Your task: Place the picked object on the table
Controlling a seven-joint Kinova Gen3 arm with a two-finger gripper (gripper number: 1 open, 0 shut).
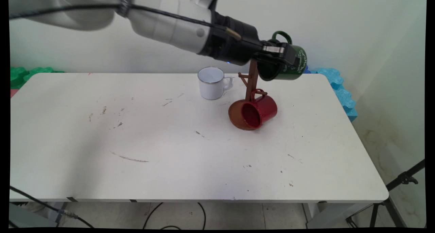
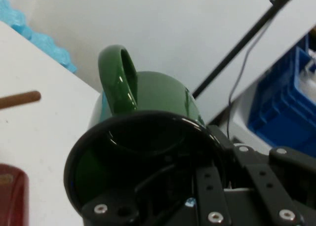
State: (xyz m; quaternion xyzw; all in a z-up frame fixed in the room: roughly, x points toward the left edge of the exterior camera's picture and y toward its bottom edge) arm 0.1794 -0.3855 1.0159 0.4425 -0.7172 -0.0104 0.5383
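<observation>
A dark green mug (image 1: 289,61) hangs in the air on its side, held by my gripper (image 1: 283,56), which is shut on its rim. Its handle (image 1: 282,36) points up and its mouth faces left and down. The mug is right next to the top of a brown mug tree (image 1: 252,80). A red mug (image 1: 260,110) hangs from a low peg of that tree, over its round base. In the hand view the green mug (image 2: 148,137) fills the middle, one finger inside its mouth, and a brown peg (image 2: 19,99) shows at the left.
A white mug (image 1: 212,83) stands upright left of the tree. Blue foam blocks (image 1: 340,90) line the table's right far edge, green ones (image 1: 23,75) the left. A black tripod (image 1: 390,195) stands at the lower right. The white table (image 1: 136,141) is scuffed.
</observation>
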